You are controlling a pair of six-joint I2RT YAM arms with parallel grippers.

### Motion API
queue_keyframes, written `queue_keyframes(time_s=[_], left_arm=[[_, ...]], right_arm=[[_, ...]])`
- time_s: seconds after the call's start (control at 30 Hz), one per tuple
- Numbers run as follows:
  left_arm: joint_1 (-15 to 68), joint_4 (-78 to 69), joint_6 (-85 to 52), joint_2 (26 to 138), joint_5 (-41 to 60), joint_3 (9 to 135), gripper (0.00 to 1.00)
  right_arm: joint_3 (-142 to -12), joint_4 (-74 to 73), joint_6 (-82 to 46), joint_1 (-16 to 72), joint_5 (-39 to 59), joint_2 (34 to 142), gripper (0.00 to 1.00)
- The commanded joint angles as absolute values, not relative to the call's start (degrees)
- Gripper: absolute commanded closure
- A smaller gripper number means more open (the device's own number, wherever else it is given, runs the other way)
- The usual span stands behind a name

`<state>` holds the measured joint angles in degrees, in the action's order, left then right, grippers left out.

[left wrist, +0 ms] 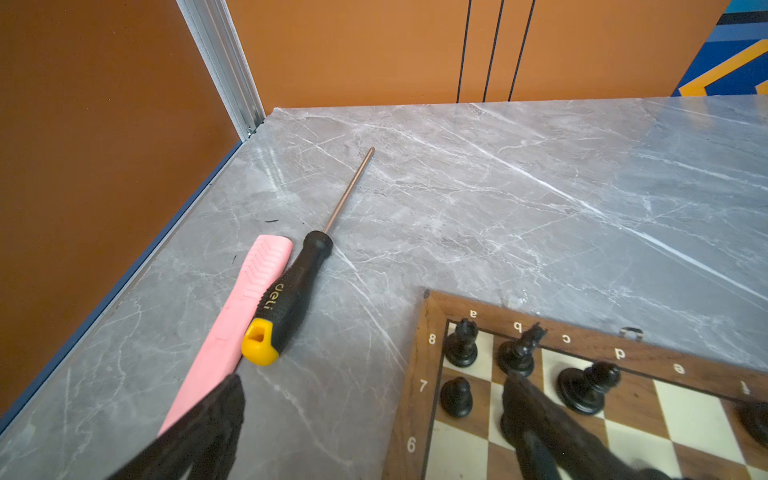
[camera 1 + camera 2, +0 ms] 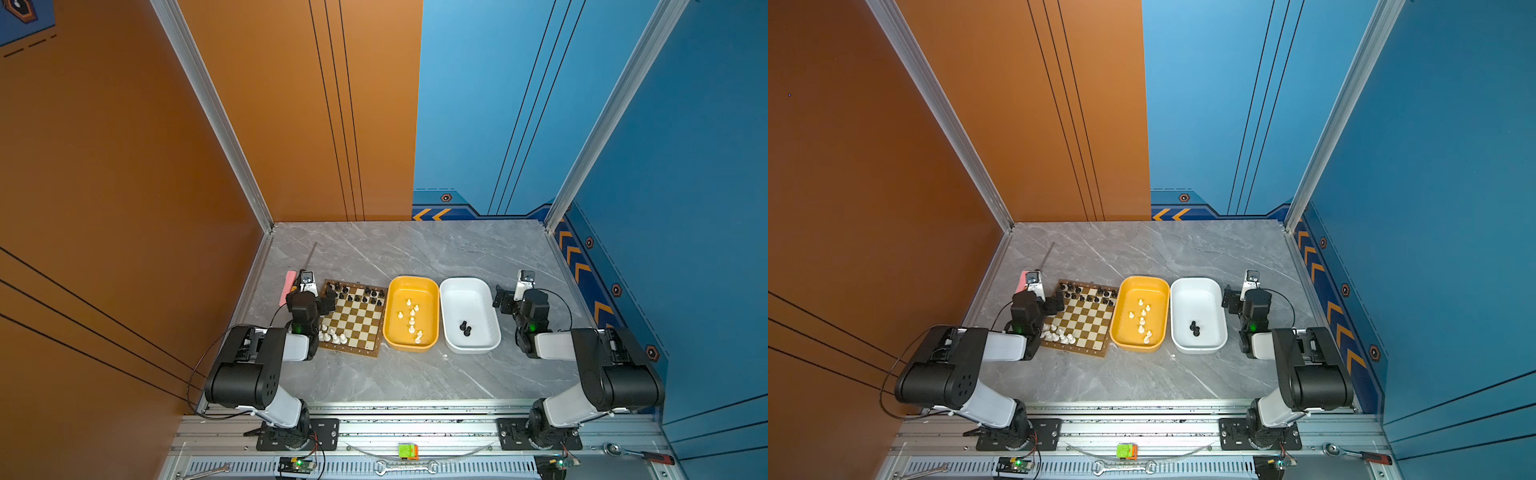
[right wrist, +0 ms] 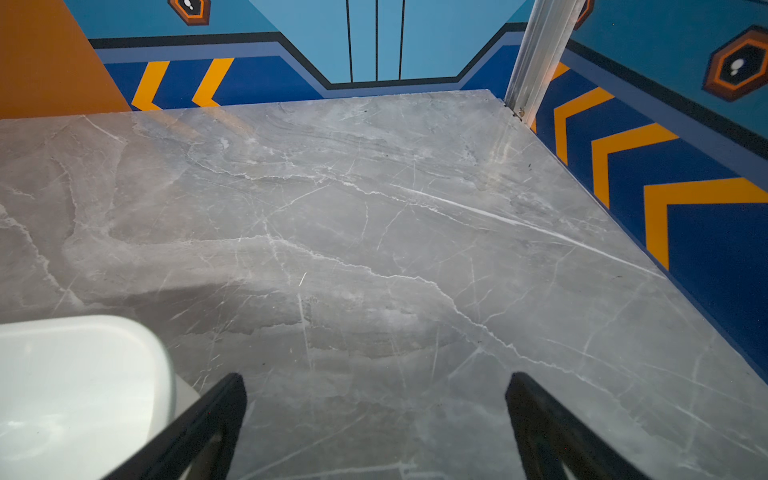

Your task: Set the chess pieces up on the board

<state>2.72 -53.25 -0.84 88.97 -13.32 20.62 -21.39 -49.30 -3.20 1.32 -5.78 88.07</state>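
- The board (image 2: 353, 318) lies on the left half of the grey marble surface (image 2: 415, 374). It sits slightly askew, with its right edge just beside the yellow tub (image 2: 411, 286).
- Black pieces (image 2: 357, 293) fill most of the board's two far rows. A cluster of white pieces (image 2: 332, 336) stands crowded at its near left corner.
- The left wrist view shows the labelled far left corner of the board. A rook stands upright on a8, a knight on b8 and a pawn on a7.
- The left hand (image 1: 373, 378) hangs over that same corner, released, with its jaws spread wide and nothing between them.
- One of its fingers (image 1: 540, 415) reaches across the b column, just short of the knight. Whether it touches a piece cannot be told. The other finger is off the board.
- That other finger is above a pink tool (image 1: 232, 332). The tool lies against a black screwdriver (image 1: 291, 291) with a yellow cap, on the surface left of the board.
- Loose white pieces (image 2: 411, 320) are scattered inside the yellow tub.
- The white tub (image 2: 469, 291) stands just right of the yellow one. Two loose black pieces (image 2: 465, 328) sit close together toward its near end.
- The right hand (image 3: 374, 376) is well apart from the board, beyond both tubs, beside the white tub's far right corner. It is also released, jaws wide and empty, over bare surface.
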Motion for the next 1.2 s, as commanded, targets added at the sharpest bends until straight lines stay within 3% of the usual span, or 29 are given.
queue_keyframes(time_s=[0.0,0.97,1.17], left_arm=[[3.0,-52.7,0.0,89.5,-13.4,21.7,0.02],[2.8,-52.7,-0.1,89.4,-13.1,21.8,0.02],[3.0,-52.7,-0.2,89.3,-13.3,21.6,0.02]], right_arm=[[-22.1,-49.0,-3.0,1.1,-5.0,87.8,0.00],[-22.2,-49.0,-3.0,0.9,-4.7,87.8,0.00],[-22.6,-47.6,-4.5,2.3,-13.0,85.7,0.00]])
